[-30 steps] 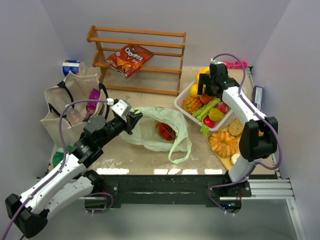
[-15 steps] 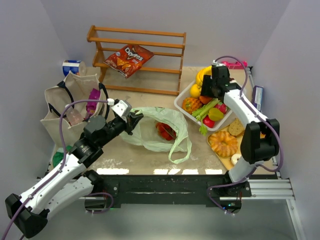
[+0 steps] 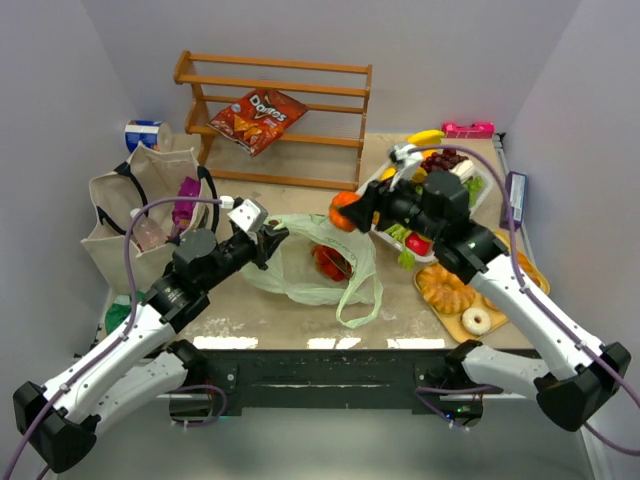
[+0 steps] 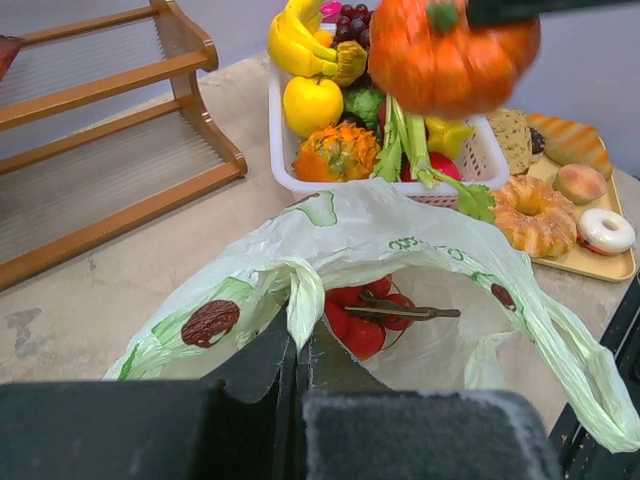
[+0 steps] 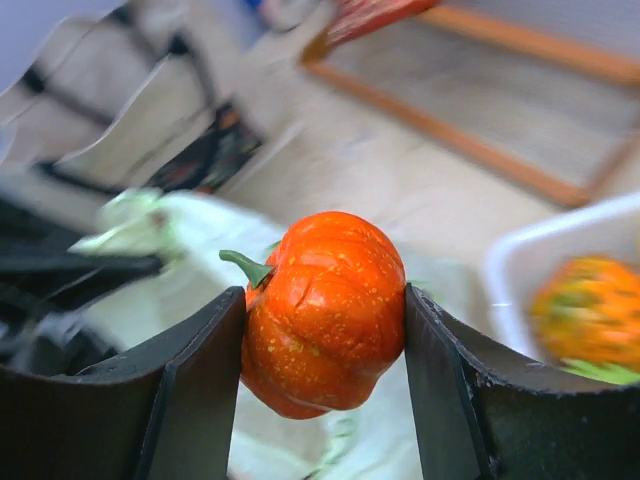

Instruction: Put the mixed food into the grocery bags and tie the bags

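The right tool point(image 5: 322, 345) clamps an orange pumpkin point(image 5: 325, 300) between its 2 fingers, in the air between the white basket point(image 4: 283, 160) and the green bag point(image 3: 310, 270). The left tool point(image 4: 300, 345) is pinched tight on the bag's rim, holding its mouth open on the counter point(image 3: 260, 320). Red fruit point(image 4: 365, 315) lies inside the bag. The tote point(image 3: 125, 215) stands at the far left.
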You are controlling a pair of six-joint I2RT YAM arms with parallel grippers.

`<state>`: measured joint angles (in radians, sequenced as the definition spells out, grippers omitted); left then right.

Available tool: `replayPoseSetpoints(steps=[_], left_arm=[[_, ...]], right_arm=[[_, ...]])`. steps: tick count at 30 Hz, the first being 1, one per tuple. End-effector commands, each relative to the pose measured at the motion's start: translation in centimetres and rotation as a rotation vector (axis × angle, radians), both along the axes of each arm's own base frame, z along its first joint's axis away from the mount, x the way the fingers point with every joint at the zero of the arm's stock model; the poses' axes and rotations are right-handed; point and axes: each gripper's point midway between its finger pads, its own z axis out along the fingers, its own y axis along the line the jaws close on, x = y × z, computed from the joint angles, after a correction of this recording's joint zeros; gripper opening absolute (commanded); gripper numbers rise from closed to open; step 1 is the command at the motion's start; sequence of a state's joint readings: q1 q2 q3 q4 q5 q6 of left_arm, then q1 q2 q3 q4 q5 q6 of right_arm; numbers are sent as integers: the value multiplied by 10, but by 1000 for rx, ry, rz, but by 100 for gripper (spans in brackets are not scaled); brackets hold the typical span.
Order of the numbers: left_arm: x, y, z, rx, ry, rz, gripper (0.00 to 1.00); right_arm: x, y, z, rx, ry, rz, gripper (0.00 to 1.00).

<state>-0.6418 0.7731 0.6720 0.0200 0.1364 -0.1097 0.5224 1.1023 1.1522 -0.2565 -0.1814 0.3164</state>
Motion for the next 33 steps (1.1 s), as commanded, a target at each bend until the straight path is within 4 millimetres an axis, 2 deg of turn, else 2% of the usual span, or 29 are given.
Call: replayPoseSetpoints(steps=[1,4,7,9,12,13,14,15,16,17,19,20,23,24,27,32,33], left_arm=[[3,-1,16,-25,-41,-3,0],[3,-1,16,-25,-39,0,0],[3,0,16,-24,-40,2,0],[2,-1,16,-24,-40,-3,0],[2,-2,16,-23,-39,-9,0],[2,-2,16,-23,-39,-9,0],[1,-2,16,-25,-39,-9,0],[1,-2,16,-25,-39,-10,0],[2,-1,17,-25,-41,-6,0],[1,-1,17,-25,-41,-7,0],[2,0,17,-24,-45,-3,0],[2,0,17,-23,-44,-2,0],[2,0,17,-21,-47,1,0],[2,1,17,-19,-47,3,0],[2,0,16,-17,-47,1,0],[3,0,17,-18,-46,1,0],[3,1,17,-19,-45,3,0]], right_arm=[[-61,68,-28,65,80,320,18],[-86,88,-38,57,89,413,18],[-93,96,-54,30,129,422,17],[-85,95,-63,14,150,370,17],[-60,93,-80,-23,190,237,17],[-54,95,-77,-16,200,207,17],[-44,97,-86,-34,217,171,17],[-40,100,-87,-33,218,159,17],[-35,105,-80,-14,201,151,18],[-29,110,-88,-25,208,140,20],[-22,118,-86,-18,197,128,27],[-20,122,-94,-29,209,130,38],[-21,132,-90,-23,205,175,66],[-23,132,-88,-22,203,182,81],[-25,121,-82,-41,175,163,90],[-32,92,-67,-76,120,111,93],[-33,79,-64,-90,116,75,95]])
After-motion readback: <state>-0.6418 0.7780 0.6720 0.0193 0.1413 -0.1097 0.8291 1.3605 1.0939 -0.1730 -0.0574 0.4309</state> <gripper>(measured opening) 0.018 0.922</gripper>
